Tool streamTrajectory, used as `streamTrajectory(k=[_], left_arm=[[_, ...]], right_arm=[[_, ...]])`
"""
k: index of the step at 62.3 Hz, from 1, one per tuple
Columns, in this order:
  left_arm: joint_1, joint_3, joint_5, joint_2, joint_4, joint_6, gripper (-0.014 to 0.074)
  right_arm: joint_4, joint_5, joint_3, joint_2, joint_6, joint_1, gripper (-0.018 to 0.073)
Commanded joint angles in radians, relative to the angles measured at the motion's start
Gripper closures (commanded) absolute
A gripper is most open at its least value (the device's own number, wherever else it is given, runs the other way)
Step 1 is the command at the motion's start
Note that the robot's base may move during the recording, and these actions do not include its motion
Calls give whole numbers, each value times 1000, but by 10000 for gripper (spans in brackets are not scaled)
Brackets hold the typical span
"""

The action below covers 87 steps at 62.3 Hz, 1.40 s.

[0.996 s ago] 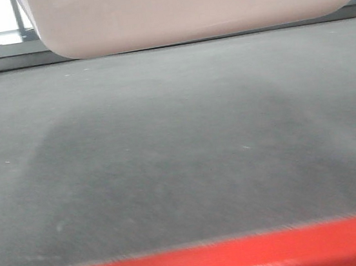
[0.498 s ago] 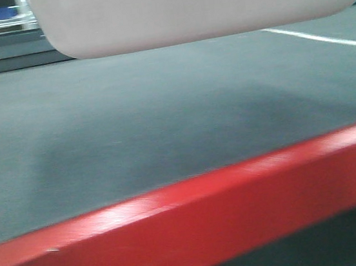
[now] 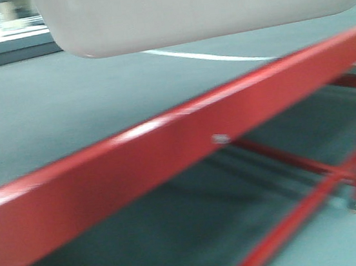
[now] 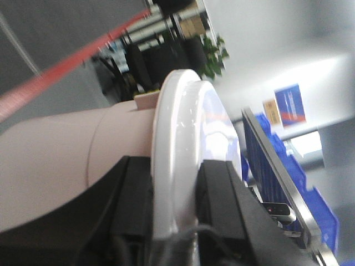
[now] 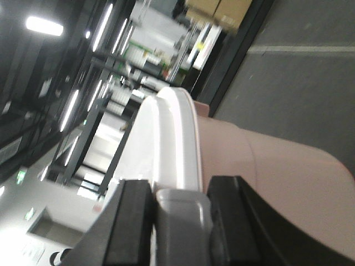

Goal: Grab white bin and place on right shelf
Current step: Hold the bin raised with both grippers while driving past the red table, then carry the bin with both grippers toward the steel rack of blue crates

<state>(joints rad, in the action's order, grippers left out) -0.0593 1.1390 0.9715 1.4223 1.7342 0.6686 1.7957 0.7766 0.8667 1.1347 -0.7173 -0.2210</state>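
The white bin (image 3: pixel 201 7) hangs in the air at the top of the front view, only its pinkish underside showing. In the left wrist view my left gripper (image 4: pixel 176 185) is shut on the bin's glossy white lid rim (image 4: pixel 180 127), one black finger on each side, with the pinkish tub wall (image 4: pixel 50 166) to the left. In the right wrist view my right gripper (image 5: pixel 180 208) is shut on the grey handle (image 5: pixel 183 221) at the lid's edge (image 5: pixel 177 138); the tub wall (image 5: pixel 277 177) lies to the right. The right shelf is in view at the right of the left wrist view.
A red metal beam (image 3: pixel 167 147) of a rack crosses the front view diagonally below the bin, with lower red bars (image 3: pixel 300 176) and grey floor with a white line (image 3: pixel 207 56). Blue crates (image 4: pixel 299 188) on a steel-edged shelf show in the left wrist view.
The front view has swung: the red beam has risen from the bottom edge to a steep diagonal across the middle, and the rack's lower bars have come into sight. The bin stays held at the top.
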Motion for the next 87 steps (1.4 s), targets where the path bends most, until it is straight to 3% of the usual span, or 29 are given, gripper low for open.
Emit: streamTrajectory(k=[1,87], left_arm=[[-52,36,354,-48,42,23,723],[-52,36,354,-48,42,23,723]], right_arm=[[88,178,43,-26,3,34,499],[88,178,43,-26,3,33,499]])
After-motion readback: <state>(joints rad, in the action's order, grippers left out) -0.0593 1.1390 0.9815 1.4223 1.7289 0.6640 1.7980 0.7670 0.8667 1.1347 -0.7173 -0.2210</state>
